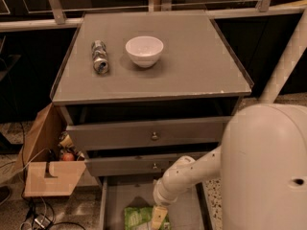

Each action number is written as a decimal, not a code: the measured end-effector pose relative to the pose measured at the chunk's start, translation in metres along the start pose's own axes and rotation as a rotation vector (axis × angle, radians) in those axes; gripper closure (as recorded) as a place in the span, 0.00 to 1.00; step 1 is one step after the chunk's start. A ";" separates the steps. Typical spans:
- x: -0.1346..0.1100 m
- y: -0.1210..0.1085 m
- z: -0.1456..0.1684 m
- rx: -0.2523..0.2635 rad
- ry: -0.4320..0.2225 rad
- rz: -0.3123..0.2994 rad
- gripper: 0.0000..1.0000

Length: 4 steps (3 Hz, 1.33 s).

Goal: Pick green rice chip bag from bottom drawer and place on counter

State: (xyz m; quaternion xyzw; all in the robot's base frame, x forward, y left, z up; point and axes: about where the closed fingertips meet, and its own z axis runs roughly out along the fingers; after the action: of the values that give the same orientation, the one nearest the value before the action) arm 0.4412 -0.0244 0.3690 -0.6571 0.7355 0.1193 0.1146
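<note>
The green rice chip bag (136, 218) lies on the floor of the open bottom drawer (116, 200), at the frame's lower edge and partly cut off. My gripper (159, 218) reaches down into the drawer and sits at the bag's right edge, overlapping it. Whether it touches the bag is hidden. The counter (192, 66) is the grey top of the cabinet. It carries a white bowl (144, 50) and a silver can (100, 56) lying on its side.
Two brass-knobbed drawers (154, 136) above the bottom drawer stand slightly open, close over my wrist. My arm's large white shell (264, 166) fills the lower right. An open cardboard box (48, 171) and cables sit on the floor at left. A white post (288, 56) stands at right.
</note>
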 end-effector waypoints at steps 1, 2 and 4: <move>0.003 -0.006 0.016 -0.006 0.030 0.047 0.00; 0.005 -0.001 0.021 -0.021 0.019 0.054 0.00; 0.038 0.008 0.077 -0.092 -0.019 0.044 0.00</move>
State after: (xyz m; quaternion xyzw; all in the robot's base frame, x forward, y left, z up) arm 0.4304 -0.0339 0.2845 -0.6441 0.7425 0.1615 0.0884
